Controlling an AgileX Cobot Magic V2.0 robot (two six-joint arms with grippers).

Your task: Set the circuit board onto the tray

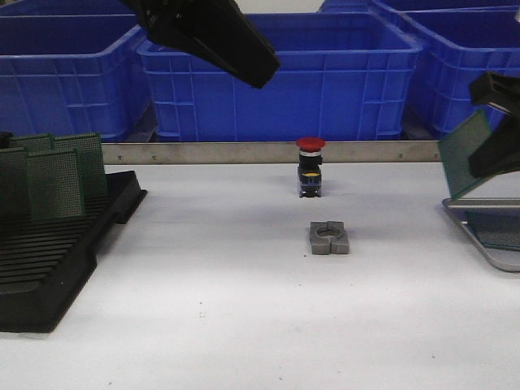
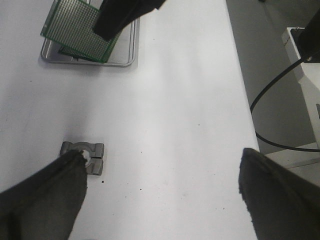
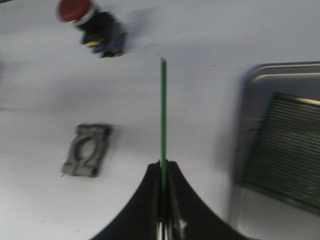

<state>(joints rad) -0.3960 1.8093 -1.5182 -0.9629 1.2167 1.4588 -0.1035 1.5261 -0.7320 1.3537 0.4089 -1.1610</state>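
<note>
The right gripper (image 3: 163, 200) is clenched on the edge of a thin green perforated circuit board (image 1: 465, 162), holding it in the air, tilted, above the near edge of the shallow silver-grey metal tray (image 1: 479, 236) with its raised rim and rounded corners. The right wrist view shows this board edge-on as a narrow green line (image 3: 163, 110) rising from between the two pressed-together black fingers (image 3: 145, 200), just beside the tray's rim (image 3: 248, 80) rather than resting in it. A second green perforated board (image 3: 290, 150) already lies flat inside the tray. The left gripper (image 2: 160, 192) hangs released, its dark fingers (image 2: 45, 195) spread wide with nothing between them, high over the white table (image 1: 244, 309) and well apart from the tray. On the table away from the tray sit a small grey metal clamp block (image 1: 329, 238) with a round hole and, beyond it, a black push-button switch (image 1: 309, 168) with a red mushroom cap. Far across the table from the tray, a black slotted rack (image 1: 57, 252) holds more green boards (image 1: 53, 183) upright. Deep blue plastic bins (image 1: 284, 77) stand behind a metal strip along the table's back edge.
</note>
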